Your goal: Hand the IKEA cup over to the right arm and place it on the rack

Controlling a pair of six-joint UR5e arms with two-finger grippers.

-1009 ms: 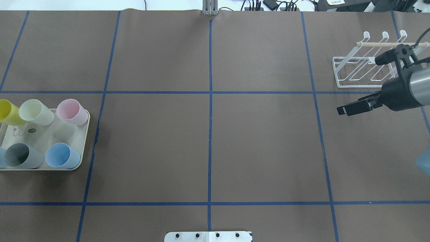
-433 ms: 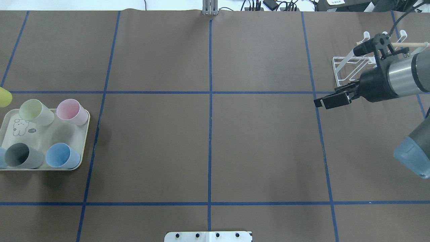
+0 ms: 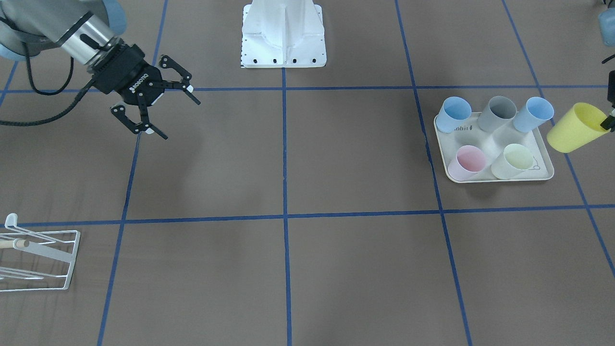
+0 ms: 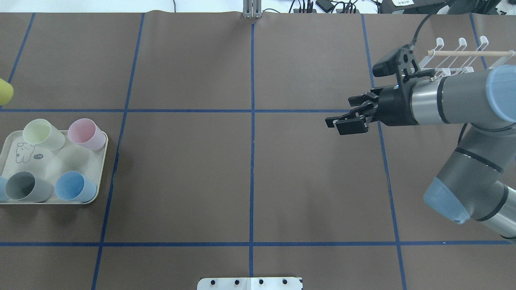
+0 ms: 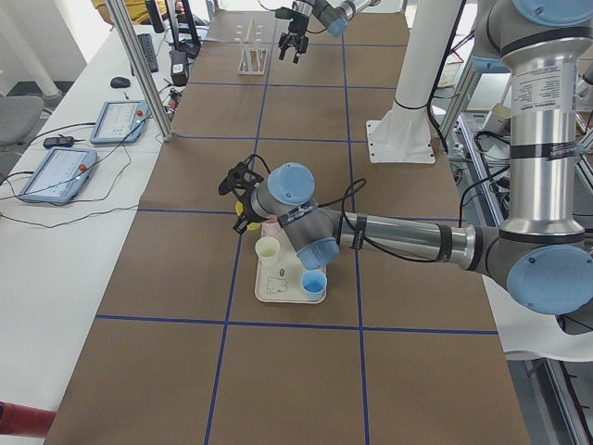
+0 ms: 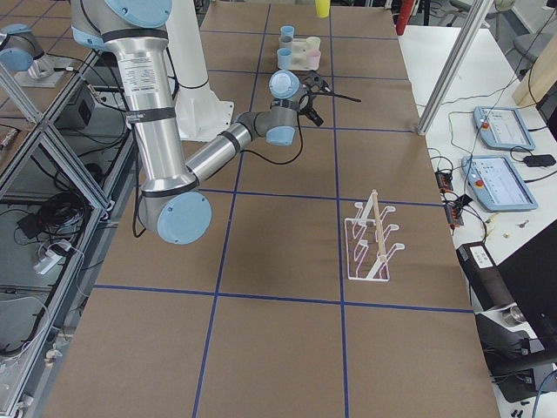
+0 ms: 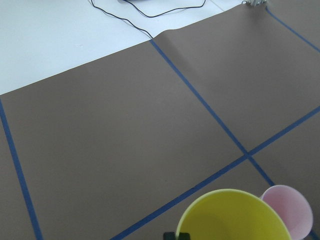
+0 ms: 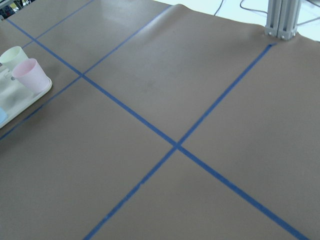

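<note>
Gripping the yellow cup [image 3: 571, 127] at its rim, the left end effector [image 3: 608, 123] held it tilted in the air just beside the tray [image 4: 60, 159], out at the far left edge of the desk [image 4: 250, 173]. So the pick-up looked done. The right end effector [image 3: 181, 120] hung over the desk's right half with its fingers spread wide and nothing between them, well apart from the cup. The hand-over was therefore not yet made. Both arms would need to meet, probably near the middle, before the right one could close on the cup and the left one let go. The rack [image 4: 463, 52] stood bare at the far right corner, so the placing was also left. Five other cups sat on the tray.
</note>
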